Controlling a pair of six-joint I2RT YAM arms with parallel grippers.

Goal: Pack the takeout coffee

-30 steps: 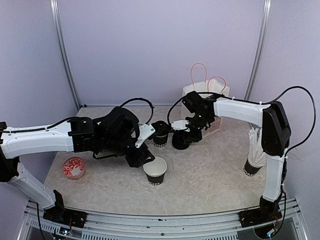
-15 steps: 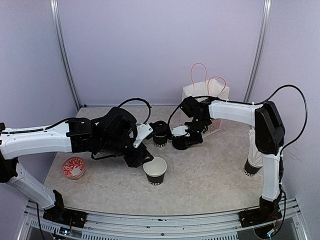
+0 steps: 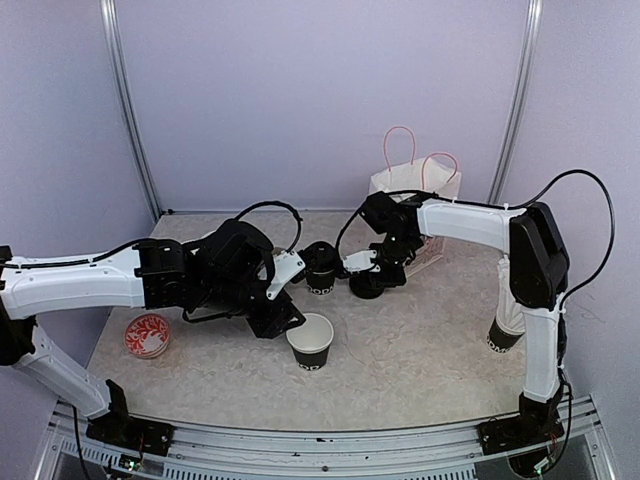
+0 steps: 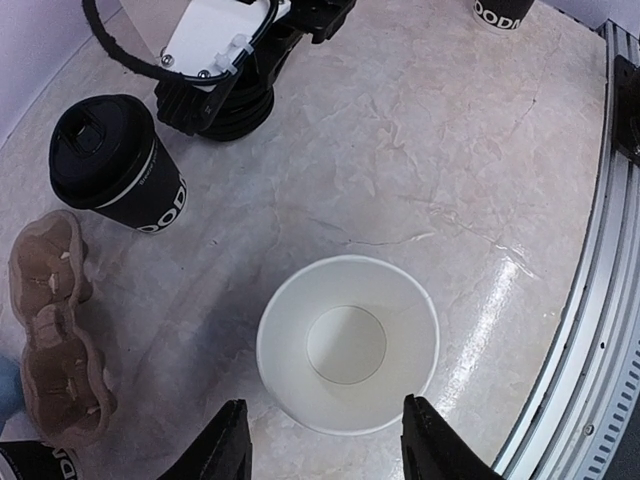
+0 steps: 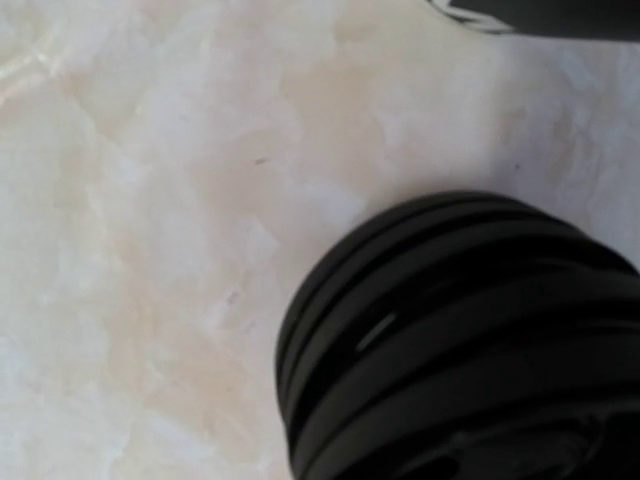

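"Black lids on black cups. Where is the left gripper?"

"Its jaws are spread and unclenched over the near rim of a lidless cup, grasping nothing. One lidded cup stands ahead to its left, with a brown pulp carrier nearer on that side."

"And the right gripper?"

"It is down on a stack of loose black lids, directly beneath it. The fingers are hidden, so I cannot tell whether they clench. A white paper bag stands near its arm."
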